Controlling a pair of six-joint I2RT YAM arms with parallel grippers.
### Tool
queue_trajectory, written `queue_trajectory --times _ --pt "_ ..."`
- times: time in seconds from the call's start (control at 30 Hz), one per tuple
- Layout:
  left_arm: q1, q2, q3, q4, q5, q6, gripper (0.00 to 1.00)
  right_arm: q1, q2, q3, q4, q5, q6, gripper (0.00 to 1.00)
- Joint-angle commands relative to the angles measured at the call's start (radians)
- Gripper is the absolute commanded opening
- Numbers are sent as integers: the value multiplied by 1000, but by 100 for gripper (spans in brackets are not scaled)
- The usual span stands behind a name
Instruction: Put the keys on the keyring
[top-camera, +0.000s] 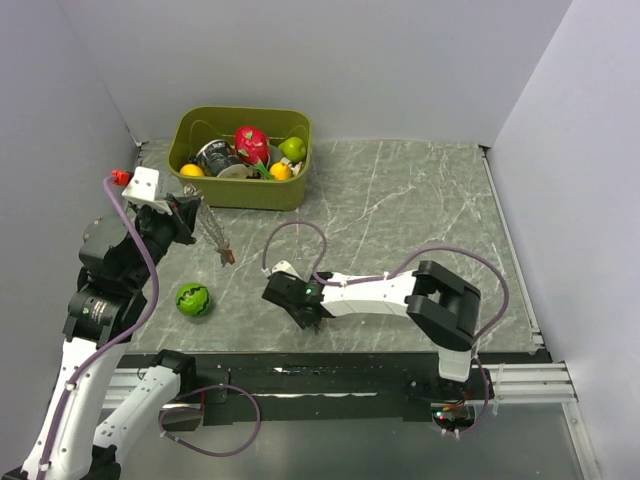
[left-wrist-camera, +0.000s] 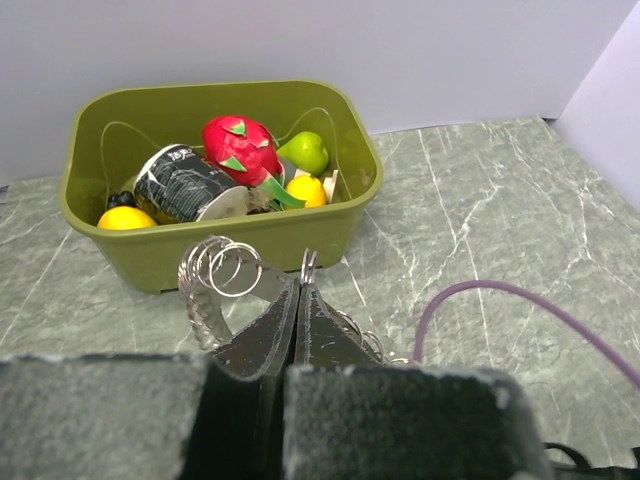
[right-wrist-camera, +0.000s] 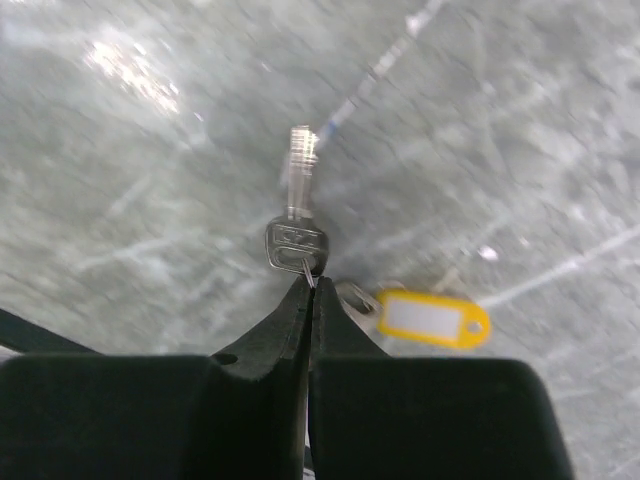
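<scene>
text: none legible | can (left-wrist-camera: 185, 185) label: white marks, unreadable

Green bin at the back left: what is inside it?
In the green bin: a red dragon fruit, a green pear, a yellow fruit, another yellow one, and a dark tipped can. Whatever lies beneath them is covered.

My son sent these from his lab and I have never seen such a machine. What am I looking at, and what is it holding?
Two robot arms are bolted to a marble-patterned table. One picture looks down from above; the other two come from cameras on each wrist. The left pincer is shut on the keyring, a bunch of metal loops. The right pincer is shut on a small silver key with a yellow tag beside it. On the table sit a green bin of toy fruit and a green ball.
</scene>
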Motion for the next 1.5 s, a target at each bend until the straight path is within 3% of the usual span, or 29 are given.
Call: queue_trajectory --times 0.0,0.1,0.17,0.2,0.23,0.33,0.47,0.87,1.1,1.47 --pt "5 -15 -1 82 25 0 1 6 -99 -47 65 30 -8 0" --pt "5 -12 -11 87 28 0 1 6 -116 -67 80 -2 -14 0" --pt "5 -10 -17 87 33 2 1 3 -144 -83 94 -21 -34 7" --pt "3 -10 -17 87 36 2 1 5 -162 -88 100 -36 -39 11" --pt "5 -10 -20 89 37 2 1 2 -171 -93 109 -42 -40 24" --pt "5 -9 -24 89 42 2 1 2 -197 -93 128 -70 -48 41" --pt "5 -7 -29 85 53 3 1 -21 -220 -97 145 -96 -42 54" --pt "5 -3 -47 89 73 3 1 -89 -182 -108 137 -209 -14 54" --pt "5 2 -58 96 88 -1 1 -189 -237 -220 254 -408 70 51" --pt "5 5 -66 105 99 -7 1 -204 -194 -217 266 -446 76 42"
